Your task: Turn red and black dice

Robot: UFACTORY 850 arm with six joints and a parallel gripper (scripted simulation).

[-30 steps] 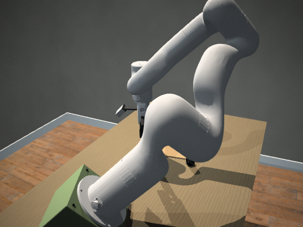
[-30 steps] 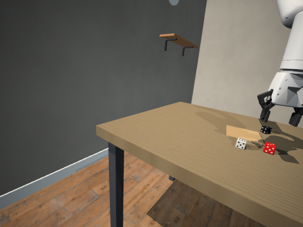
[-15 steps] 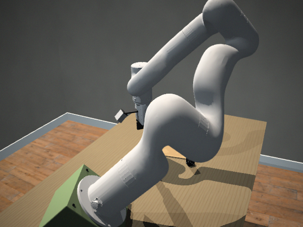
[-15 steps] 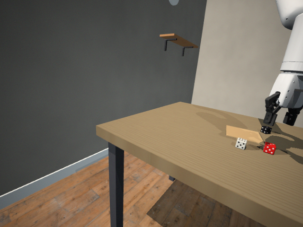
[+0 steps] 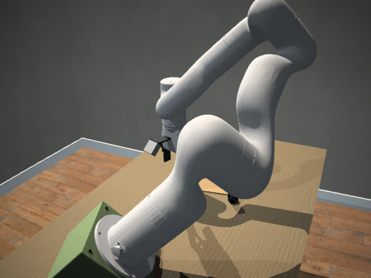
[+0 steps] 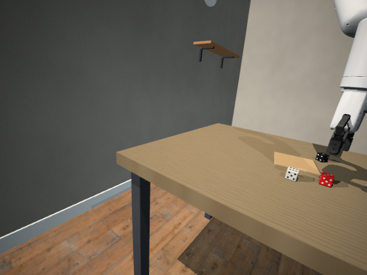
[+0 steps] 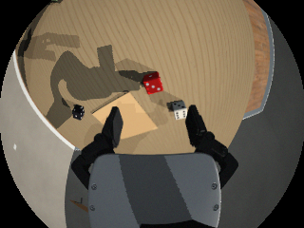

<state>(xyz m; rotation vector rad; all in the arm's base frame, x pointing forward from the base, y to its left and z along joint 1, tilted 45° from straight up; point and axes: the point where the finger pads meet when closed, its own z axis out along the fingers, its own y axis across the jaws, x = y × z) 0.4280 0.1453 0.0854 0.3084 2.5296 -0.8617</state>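
Going left to right in the exterior view, a shelf (image 6: 217, 48) hangs on the dark wall, above and beyond the table (image 5: 269, 248) (image 6: 207, 177) (image 7: 214, 62). The tan mat (image 5: 211, 186) (image 6: 293, 162) (image 7: 130, 116) lies flat on the wood. The white die (image 6: 292, 173) (image 7: 179, 109) sits off the mat, near its edge, a five-pip face towards this camera. Next comes the black die (image 5: 232, 198) (image 6: 322, 157) (image 7: 78, 112), also off the mat, on the side away from the white one; its top number is too small to tell. The red die (image 6: 326, 179) (image 7: 153, 83) stands on the table near a mat corner, five pips on its camera-facing side. Farthest right, the gripper (image 5: 166, 160) (image 6: 338, 148) (image 7: 154, 110) hangs above the table, fingers spread fully apart, with nothing between them.
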